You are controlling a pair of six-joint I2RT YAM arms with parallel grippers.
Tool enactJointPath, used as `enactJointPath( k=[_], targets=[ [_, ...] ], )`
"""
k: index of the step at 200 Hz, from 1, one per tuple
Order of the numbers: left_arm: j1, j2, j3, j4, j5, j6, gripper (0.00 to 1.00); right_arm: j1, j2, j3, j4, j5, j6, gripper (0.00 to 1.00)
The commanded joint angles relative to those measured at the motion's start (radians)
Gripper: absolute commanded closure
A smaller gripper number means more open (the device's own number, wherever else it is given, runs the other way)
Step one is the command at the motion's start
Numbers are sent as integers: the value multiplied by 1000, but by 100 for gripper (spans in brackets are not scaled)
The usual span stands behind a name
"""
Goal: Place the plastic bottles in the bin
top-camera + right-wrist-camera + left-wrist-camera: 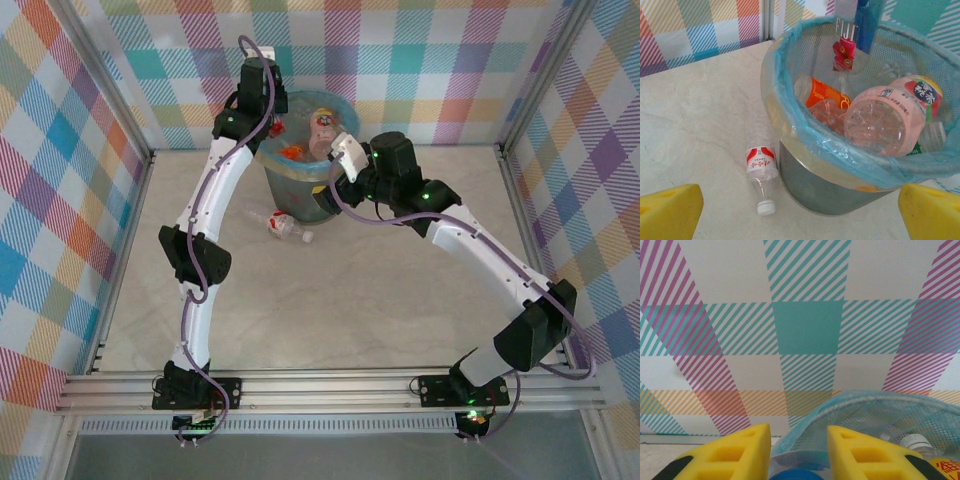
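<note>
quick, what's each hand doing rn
left hand: closed on a clear Fiji bottle, over the bin
right hand: open, holding nothing

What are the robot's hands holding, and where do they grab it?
Left gripper pinches a clear bottle near its blue cap; right gripper holds nothing.

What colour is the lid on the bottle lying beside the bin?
The lid is white, clearest in the right wrist view.

Legible txt, my right wrist cam:
1) "FIJI", white caps, on clear btl (pixel 845 35) over bin (pixel 785 85).
2) Label on pink btl (pixel 885 117): Chinese chars, can't make out.
</note>
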Motion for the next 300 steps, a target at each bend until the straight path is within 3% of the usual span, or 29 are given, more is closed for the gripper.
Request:
enactJointPath(
  k=[1,43,90,113,134,156,190,271,300],
  targets=[
    [-1,79,-3,-144,108,-44,87,-2,11,28,-13,-15,9,0],
    [-16,131,-21,-149,145,-14,83,-1,15,24,-14,-17,14,0],
    [-45,111,-39,-94,186,37,70,-1,14,26,-18,-15,16,0],
    [-57,79,-38,-87,263,47,58,-1,9,22,-14,-15,14,0],
    [-73,43,-39,-95,313,47,37,-1,9,22,-13,-15,16,1],
    [-88,5,-40,-111,336,49,25,-2,6,17,-8,-23,23,0],
    [-91,-51,-40,-122,342,20,24,-2,5,19,-6,-33,27,0],
    [-73,-103,-37,-185,275,-118,34,-2,1,25,-10,-44,52,0],
    [-73,-174,-41,-188,320,-131,34,-1,18,42,-47,-163,50,0]
  ],
)
